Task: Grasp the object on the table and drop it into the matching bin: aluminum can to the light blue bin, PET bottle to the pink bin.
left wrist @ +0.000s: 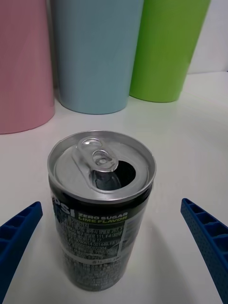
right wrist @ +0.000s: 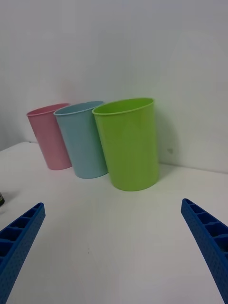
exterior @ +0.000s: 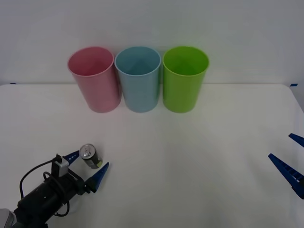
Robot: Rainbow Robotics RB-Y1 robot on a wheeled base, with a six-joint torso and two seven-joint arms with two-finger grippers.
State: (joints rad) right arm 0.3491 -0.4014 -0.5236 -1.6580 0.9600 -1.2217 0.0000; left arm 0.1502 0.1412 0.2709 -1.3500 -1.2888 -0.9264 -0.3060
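Dark aluminium with a silver pull-tab top, the aluminum can (left wrist: 101, 209) stands upright on the table (exterior: 190, 161) at near left, between the spread blue fingers of my left gripper (exterior: 87, 167), which grips nothing yet; I see a gap on both sides. My worry is that one finger meets the can first on closing and tips or skids it away, since it looks light and already opened. A weak hold could also let it fall short of the light blue bin (exterior: 138, 78), crowded by the pink bin (exterior: 94, 78) and a lime green bin (exterior: 185, 77). Nothing lies between. My right gripper (exterior: 289, 159) waits open at near right.
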